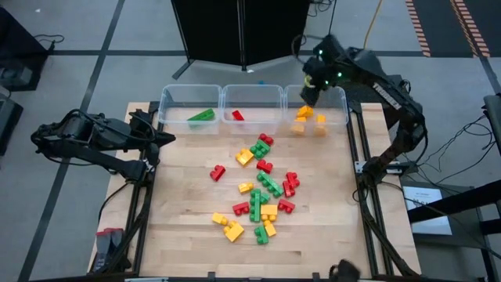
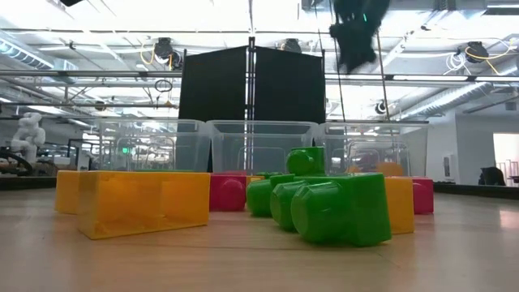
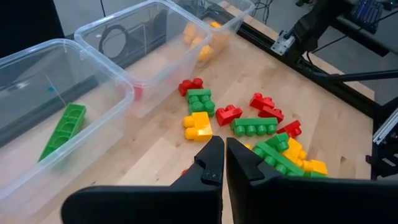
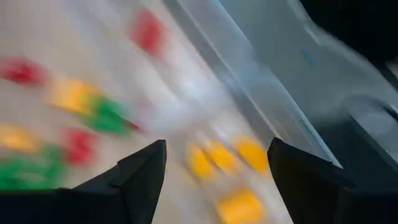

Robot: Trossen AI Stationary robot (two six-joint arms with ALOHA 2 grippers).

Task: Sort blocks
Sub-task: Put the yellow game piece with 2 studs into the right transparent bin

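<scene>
The right gripper (image 1: 310,95) hangs over the right bin (image 1: 343,100) at the table's (image 1: 188,235) far right corner, fingers spread wide, holding nothing. That bin has yellow blocks (image 1: 304,114). Most blocks (image 1: 262,192) lie mid-table. The left gripper (image 1: 167,139), closed and empty, waits at the left edge.

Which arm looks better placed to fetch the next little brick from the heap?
Probably the right. Its open gripper hangs above the yellow-brick clear bin, empty. The left gripper sits shut at the table's left edge.
</scene>
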